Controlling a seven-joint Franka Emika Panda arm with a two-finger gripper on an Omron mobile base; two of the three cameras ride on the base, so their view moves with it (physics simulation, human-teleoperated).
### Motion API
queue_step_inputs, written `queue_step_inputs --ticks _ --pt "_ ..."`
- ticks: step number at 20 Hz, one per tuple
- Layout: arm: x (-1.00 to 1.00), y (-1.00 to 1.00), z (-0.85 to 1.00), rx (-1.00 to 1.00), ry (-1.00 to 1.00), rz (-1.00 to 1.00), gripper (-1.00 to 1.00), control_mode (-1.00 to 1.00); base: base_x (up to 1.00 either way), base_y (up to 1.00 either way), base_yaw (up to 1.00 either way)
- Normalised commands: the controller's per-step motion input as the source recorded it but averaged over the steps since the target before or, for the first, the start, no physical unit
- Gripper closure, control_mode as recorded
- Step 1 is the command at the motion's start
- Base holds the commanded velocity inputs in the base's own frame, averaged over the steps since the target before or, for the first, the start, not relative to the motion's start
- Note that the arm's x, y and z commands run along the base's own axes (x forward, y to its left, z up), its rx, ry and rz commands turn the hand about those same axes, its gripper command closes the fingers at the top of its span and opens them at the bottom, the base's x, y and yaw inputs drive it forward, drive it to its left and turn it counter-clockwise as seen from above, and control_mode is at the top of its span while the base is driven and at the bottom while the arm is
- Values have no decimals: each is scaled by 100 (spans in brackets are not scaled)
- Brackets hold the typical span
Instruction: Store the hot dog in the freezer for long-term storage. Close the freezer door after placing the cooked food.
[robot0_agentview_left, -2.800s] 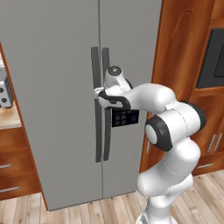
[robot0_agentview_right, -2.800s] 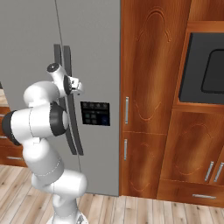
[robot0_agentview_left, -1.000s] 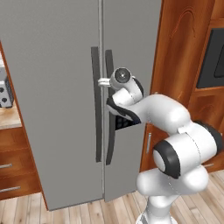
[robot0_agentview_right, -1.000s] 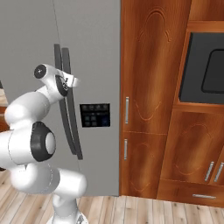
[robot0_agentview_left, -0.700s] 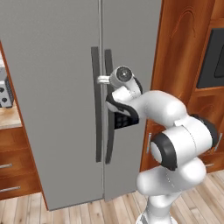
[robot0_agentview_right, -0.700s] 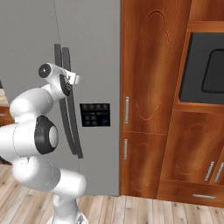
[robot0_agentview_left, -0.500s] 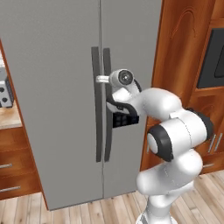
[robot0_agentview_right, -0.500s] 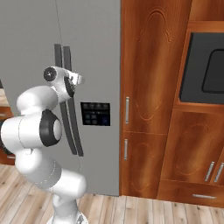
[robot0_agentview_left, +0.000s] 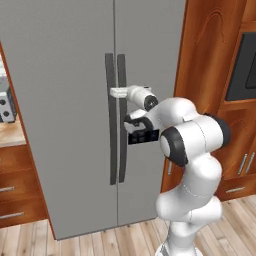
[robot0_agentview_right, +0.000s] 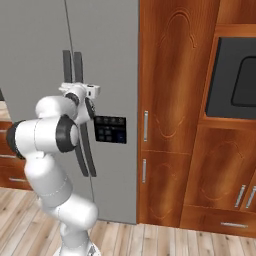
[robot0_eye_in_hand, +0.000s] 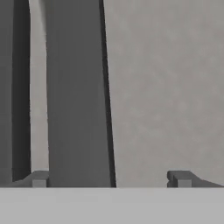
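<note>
The freezer (robot0_agentview_left: 65, 110) is standing shut, both grey doors flush, filling the left and middle of the left base view; the freezer door (robot0_agentview_left: 150, 65) is the narrower right panel, its dark handle (robot0_agentview_left: 121, 117) running vertically just right of the seam, beside the twin handle of the wider left door (robot0_agentview_left: 109, 117). The hot dog is not something I can place. The gripper (robot0_agentview_left: 116, 92) is sitting right at the freezer door handle, at about 12 o'clock from the dark control panel (robot0_agentview_right: 110, 129). In the hand view the gripper (robot0_eye_in_hand: 111, 178) is open, fingertips (robot0_eye_in_hand: 38, 179) spread wide, with the handle (robot0_eye_in_hand: 76, 92) rising between them toward 12 o'clock; contact cannot be told. Brown wooden cabinets (robot0_agentview_right: 172, 115) are standing at 3 o'clock of the freezer, a dark oven (robot0_agentview_right: 237, 80) set in them further right. Wood plank floor (robot0_agentview_right: 165, 242) is lying at 6 o'clock.
</note>
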Motion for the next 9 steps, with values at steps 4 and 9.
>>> queue_step_inputs --ticks 4,9 --pt "71 0 46 -6 21 0 -100 -100 0 0 0" --pt "76 0 54 -8 46 -3 -100 -100 0 0 0"
